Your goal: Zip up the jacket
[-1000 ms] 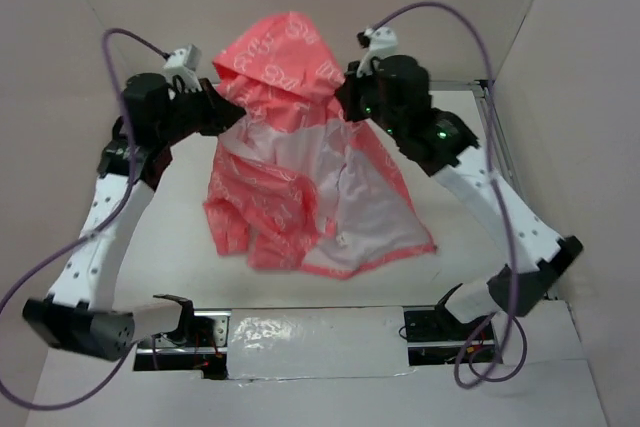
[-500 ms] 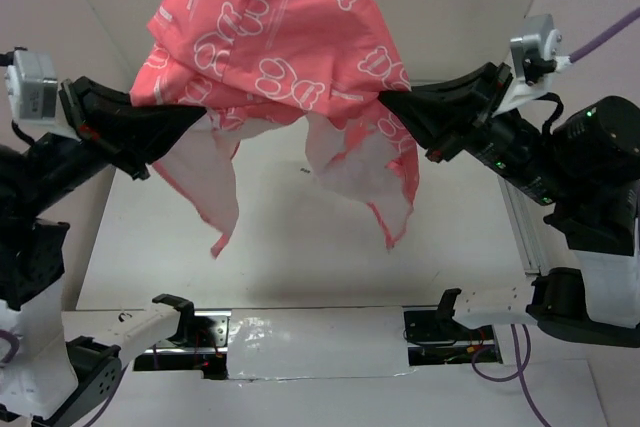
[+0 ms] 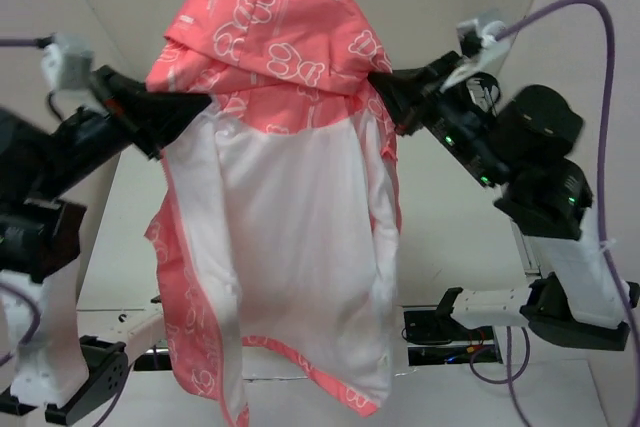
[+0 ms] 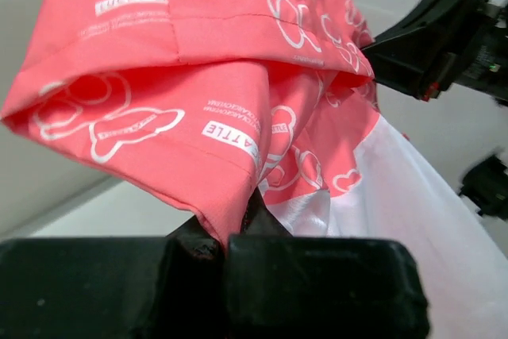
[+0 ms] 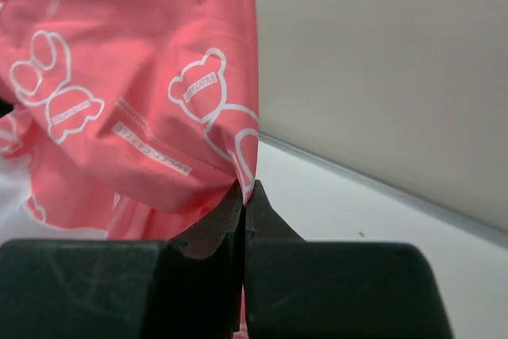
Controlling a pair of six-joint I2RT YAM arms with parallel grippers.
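Your left gripper (image 3: 203, 104) and right gripper (image 3: 380, 84) are both pinched shut on the jacket (image 3: 290, 247), one either side of the hood. A second ago it was held lower over the desk (image 3: 450, 247). Now you've lifted it higher and it hangs full length, front open, pale lining showing, so zipping probably hasn't started.

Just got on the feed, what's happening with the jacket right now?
Both arms hold the jacket up in the air, stretched between them. The left gripper is shut on fabric at one shoulder, the right gripper at the other. The front hangs open with the pale lining facing the top camera, so nothing is zipped yet.
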